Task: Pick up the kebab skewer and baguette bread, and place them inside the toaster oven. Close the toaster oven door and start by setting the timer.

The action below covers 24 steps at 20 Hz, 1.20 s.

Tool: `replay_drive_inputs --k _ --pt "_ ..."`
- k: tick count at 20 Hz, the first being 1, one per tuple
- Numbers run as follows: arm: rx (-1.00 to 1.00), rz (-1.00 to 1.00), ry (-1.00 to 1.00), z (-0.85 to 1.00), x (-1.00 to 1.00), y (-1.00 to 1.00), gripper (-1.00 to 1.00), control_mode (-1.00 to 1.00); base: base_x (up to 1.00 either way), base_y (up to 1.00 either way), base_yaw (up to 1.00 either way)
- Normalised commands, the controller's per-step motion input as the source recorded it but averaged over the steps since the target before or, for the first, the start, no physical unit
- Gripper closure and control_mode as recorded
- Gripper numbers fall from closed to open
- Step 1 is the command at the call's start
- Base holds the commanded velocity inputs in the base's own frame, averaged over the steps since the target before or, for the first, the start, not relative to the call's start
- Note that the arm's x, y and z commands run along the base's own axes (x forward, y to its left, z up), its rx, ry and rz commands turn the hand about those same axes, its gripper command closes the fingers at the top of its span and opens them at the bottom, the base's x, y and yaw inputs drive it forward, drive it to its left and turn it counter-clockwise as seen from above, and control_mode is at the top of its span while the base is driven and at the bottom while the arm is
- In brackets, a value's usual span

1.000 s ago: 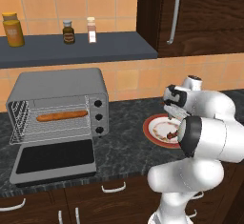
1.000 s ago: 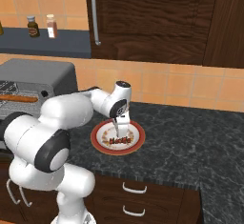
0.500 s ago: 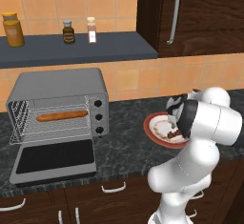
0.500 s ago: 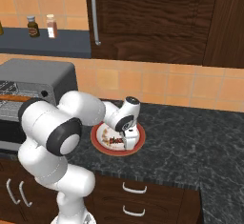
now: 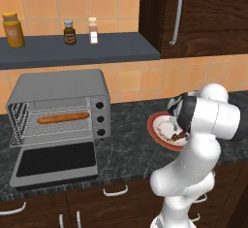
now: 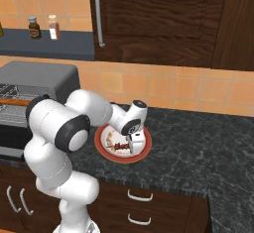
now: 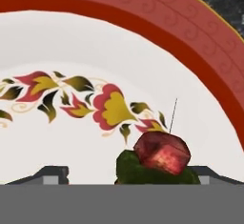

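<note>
The gripper (image 6: 130,145) is down on the plate (image 6: 145,148), which stands on the dark counter (image 6: 208,147) to the right of the oven (image 5: 58,110). In the hand view the two fingertips (image 7: 50,174) stand far apart, one on each side of the skewer (image 7: 159,156), and they do not press it, so the jaws are wide. The skewer lies on the plate; a red meat chunk and a dark green piece are between the tips. The baguette (image 5: 63,118) lies on the rack inside the oven. The door (image 5: 54,163) is open, folded down flat.
</note>
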Motion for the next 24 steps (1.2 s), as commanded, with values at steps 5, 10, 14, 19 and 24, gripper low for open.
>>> replay_drive_inputs --k 5,10,14,19,24 --pt "0.00 0.00 0.04 -0.26 0.00 0.00 1.00 -1.00 0.00 0.00 0.00" --pt "0.00 0.00 0.03 -0.01 -0.03 0.00 1.00 -1.00 0.00 0.00 0.00" --pt "0.00 -0.04 0.00 0.16 -0.24 -0.03 1.00 -1.00 0.00 0.00 0.00" --pt "0.00 -0.05 -0.01 0.58 -0.33 0.00 1.00 -1.00 0.00 0.00 0.00" --pt "0.00 -0.12 0.00 0.61 -0.41 0.18 1.00 -1.00 0.00 0.00 0.00"
